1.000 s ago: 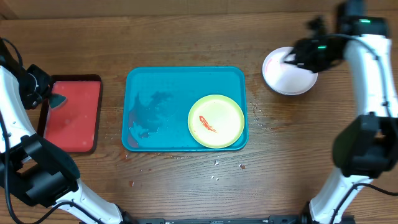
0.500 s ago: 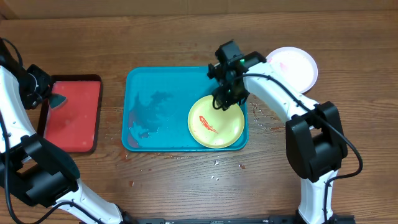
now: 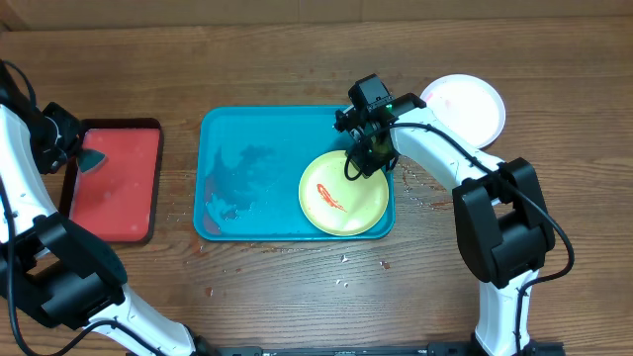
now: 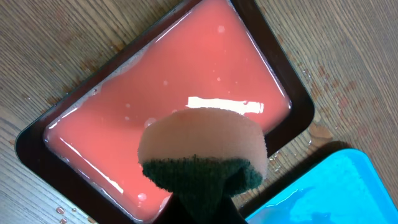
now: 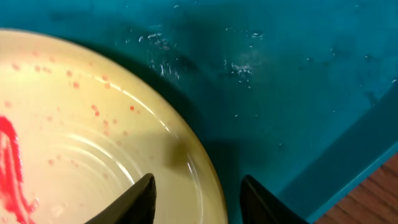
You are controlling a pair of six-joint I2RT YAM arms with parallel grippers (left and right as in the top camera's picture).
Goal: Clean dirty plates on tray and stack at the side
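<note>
The yellow-green plate (image 3: 343, 193) with a red sauce smear lies in the right half of the teal tray (image 3: 247, 168). My right gripper (image 3: 362, 163) is open over the plate's upper right rim; in the right wrist view its fingers (image 5: 198, 199) straddle the plate's edge (image 5: 93, 155), one over the plate, one over the tray floor (image 5: 280, 81). The white plate (image 3: 465, 104) lies on the table at the right, faintly pink. My left gripper (image 3: 87, 158) is shut on a sponge (image 4: 202, 149) above the red tray (image 4: 168, 106). The light blue plate is out of view.
The red tray with dark rim (image 3: 114, 183) lies left of the teal tray, holding pinkish liquid. Wet smears darken the teal tray's left half. Crumbs and droplets dot the wooden table in front of and right of the tray.
My right gripper left the white plate on the table at the right, swung left to the yellow-green plate's upper right rim, then shifted slightly along it. The left arm has not moved.
</note>
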